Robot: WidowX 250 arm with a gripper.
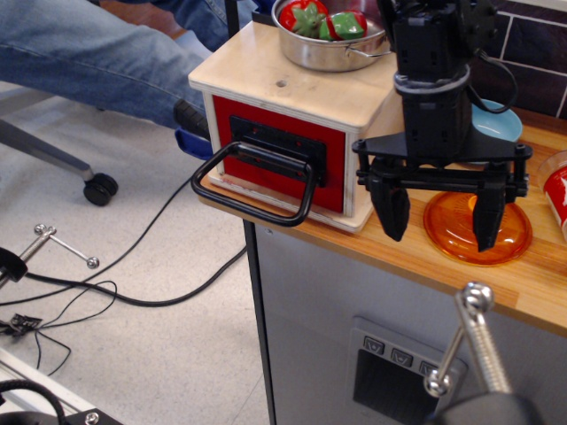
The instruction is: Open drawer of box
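Nearest in view, a shiny metal rod with a ball end rises from the lower right, in front of the grey cabinet that carries the wooden counter. Above the counter's near edge hangs the black gripper, its two fingers spread wide and pointing down, holding nothing, in front of an orange lid. To its left, at the counter's left end, stands the box of pale plywood with a small hole in its flat top. The drawer sits flush in the box, its red front facing near-left, with a black plate and a big black loop handle jutting past the counter edge. On the box's far side rests a steel pot holding red and green peppers.
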